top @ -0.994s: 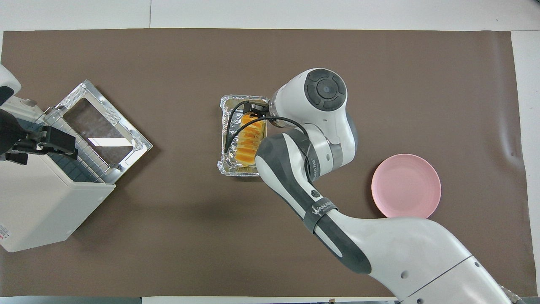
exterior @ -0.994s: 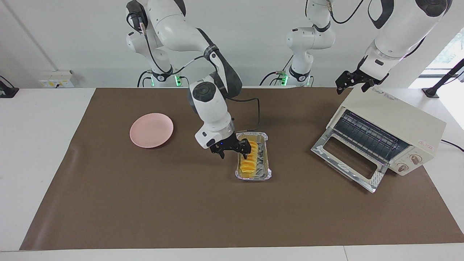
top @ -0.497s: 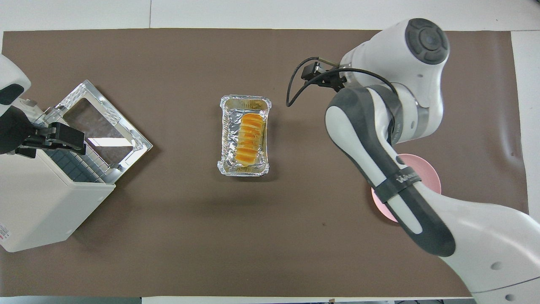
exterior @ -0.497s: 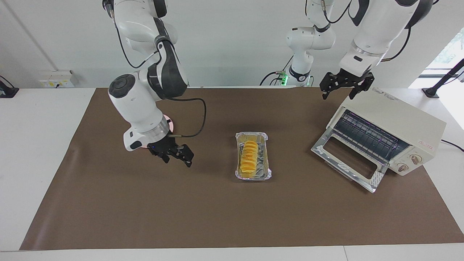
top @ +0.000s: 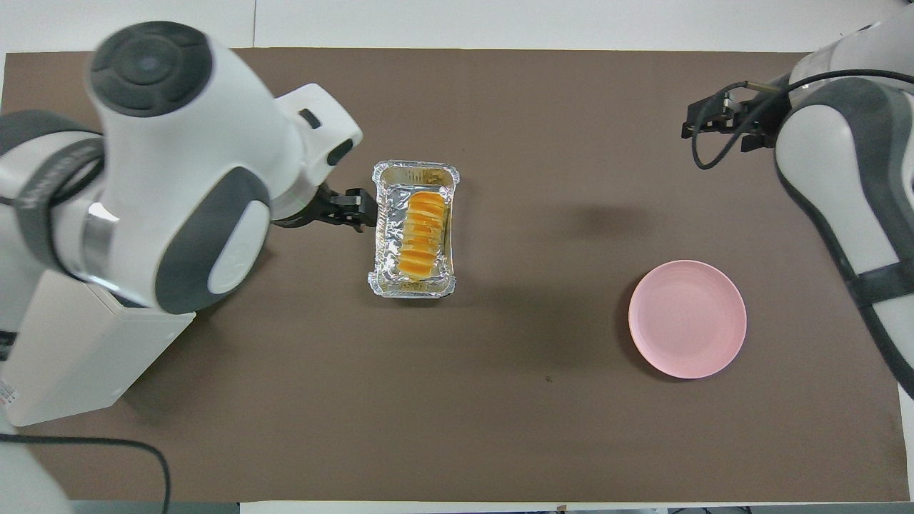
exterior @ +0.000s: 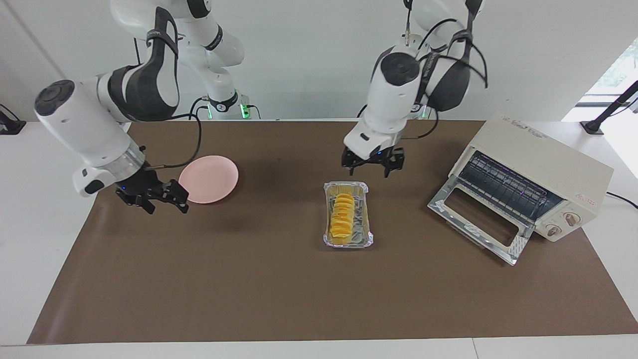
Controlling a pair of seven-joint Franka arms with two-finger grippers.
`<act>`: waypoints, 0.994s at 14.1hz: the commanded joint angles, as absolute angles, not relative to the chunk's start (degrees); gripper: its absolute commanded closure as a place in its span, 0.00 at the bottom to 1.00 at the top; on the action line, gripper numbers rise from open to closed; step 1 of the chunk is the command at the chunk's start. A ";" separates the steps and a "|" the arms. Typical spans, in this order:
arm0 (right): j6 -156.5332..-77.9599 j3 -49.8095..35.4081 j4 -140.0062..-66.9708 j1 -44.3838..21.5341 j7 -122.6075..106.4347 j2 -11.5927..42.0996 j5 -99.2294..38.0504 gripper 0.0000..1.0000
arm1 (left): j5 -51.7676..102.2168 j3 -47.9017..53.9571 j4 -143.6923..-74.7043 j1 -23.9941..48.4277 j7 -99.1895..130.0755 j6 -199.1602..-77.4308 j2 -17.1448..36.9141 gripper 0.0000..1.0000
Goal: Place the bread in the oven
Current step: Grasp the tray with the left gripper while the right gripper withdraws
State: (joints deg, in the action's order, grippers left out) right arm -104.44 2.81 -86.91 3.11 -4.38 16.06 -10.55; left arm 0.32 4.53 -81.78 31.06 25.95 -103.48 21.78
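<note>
The bread (exterior: 343, 219) is a yellow-orange ridged loaf lying in a crinkled silver foil tray (exterior: 365, 238) at mid-table; it also shows in the overhead view (top: 421, 235). The cream-white oven (exterior: 543, 159) stands at the left arm's end, with its glass door (exterior: 478, 224) dropped open and the wire rack showing. My left gripper (exterior: 371, 169) hangs open and empty in the air close by the tray, touching nothing; it also shows in the overhead view (top: 360, 212). My right gripper (exterior: 157, 198) is open and empty over the mat beside the pink plate.
A round pink plate (exterior: 208, 178) lies toward the right arm's end of the brown mat (exterior: 249, 289). In the overhead view my left arm covers most of the oven (top: 78, 357). The oven's open door juts out toward the tray.
My right gripper has moved up from the bread and swung away past the pink plate. My left gripper has moved from over the oven to beside the tray. The bread stays in the tray.
</note>
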 commanded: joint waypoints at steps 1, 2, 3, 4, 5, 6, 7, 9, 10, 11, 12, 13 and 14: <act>-100.82 2.28 -88.51 5.27 -10.97 13.10 -3.64 0.00 | -0.88 3.52 -80.33 33.91 27.42 -106.52 27.04 0.00; -99.51 2.29 -88.51 5.62 -12.38 12.23 -1.86 0.00 | -1.84 3.17 -79.37 36.19 28.03 -107.05 30.03 0.00; -97.32 2.37 -88.51 6.06 -13.18 11.00 -1.32 0.00 | -3.15 2.90 -78.58 37.43 29.52 -108.18 32.15 0.00; -94.95 2.37 -88.51 6.33 -13.79 9.16 -0.80 0.00 | -3.34 2.90 -78.66 37.53 29.97 -110.11 32.95 0.00; -93.01 2.37 -88.59 6.68 -14.23 7.31 0.08 0.00 | -3.43 2.90 -78.84 37.53 30.06 -112.04 33.65 0.00; -91.42 2.37 -88.94 6.68 -14.50 5.55 1.48 0.00 | -3.51 2.90 -79.10 37.44 30.15 -113.10 34.10 0.00; -89.49 2.29 -89.47 6.68 -14.59 3.45 1.84 0.00 | -3.52 2.90 -79.88 37.44 30.23 -114.42 34.10 0.00; -85.71 2.29 -90.17 6.68 -14.50 0.19 1.85 0.00 | -3.52 2.90 -80.94 37.70 30.23 -116.80 34.62 0.00; -85.00 2.20 -90.35 6.59 -14.33 -0.61 1.85 0.00 | -3.52 2.90 -80.95 37.79 30.41 -116.89 35.67 0.00; -84.47 2.20 -90.61 6.50 -13.89 -1.05 1.76 0.00 | -3.52 2.90 -80.95 38.14 31.37 -116.98 36.21 0.06; -84.90 2.11 -91.40 6.50 -13.71 -1.14 1.32 0.00 | -3.52 2.90 -80.95 38.49 32.60 -116.98 36.56 0.17; -85.95 2.11 -92.28 6.24 -13.36 -1.32 1.06 0.00 | -3.52 2.90 -80.95 38.50 32.87 -116.98 36.56 0.30; -87.96 2.11 -92.63 5.98 -11.79 -1.49 1.05 0.00 | -3.43 2.90 -80.95 38.50 32.87 -117.07 36.56 0.40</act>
